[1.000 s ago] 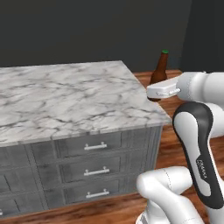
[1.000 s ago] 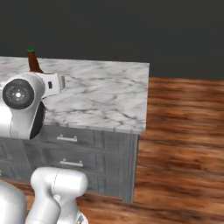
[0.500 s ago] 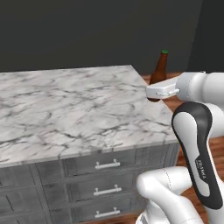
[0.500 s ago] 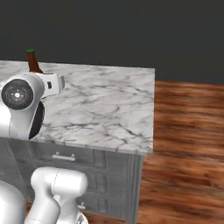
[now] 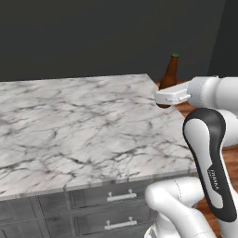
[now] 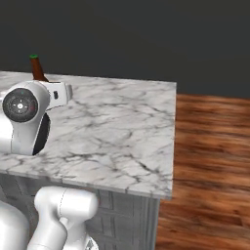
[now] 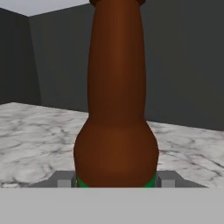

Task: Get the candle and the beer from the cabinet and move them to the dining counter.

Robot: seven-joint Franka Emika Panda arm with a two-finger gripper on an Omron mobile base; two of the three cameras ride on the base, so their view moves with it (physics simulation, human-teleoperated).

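Observation:
My gripper [image 5: 163, 99] is shut on the lower body of the beer [image 5: 170, 73], a brown bottle with a green cap, held upright above counter height. In the left base view it hangs by the right edge of the dining counter [image 5: 69, 125]. From the right base camera the beer [image 6: 37, 71] pokes up behind my hand, over the left part of the dining counter [image 6: 122, 132]. In the hand view the beer [image 7: 116, 109] rises between the fingertips [image 7: 64, 182], with the dining counter [image 7: 30, 131] beyond. The candle and the cabinet are out of view.
Grey drawers with silver bar handles [image 5: 121, 196] front the counter below the slab. A wooden floor [image 6: 210, 161] runs past the counter's right end. A dark wall [image 5: 93, 37] stands behind the counter.
The whole picture has shifted: the base has driven closer to the counter, which now looks larger. The bottle stays in the same grip.

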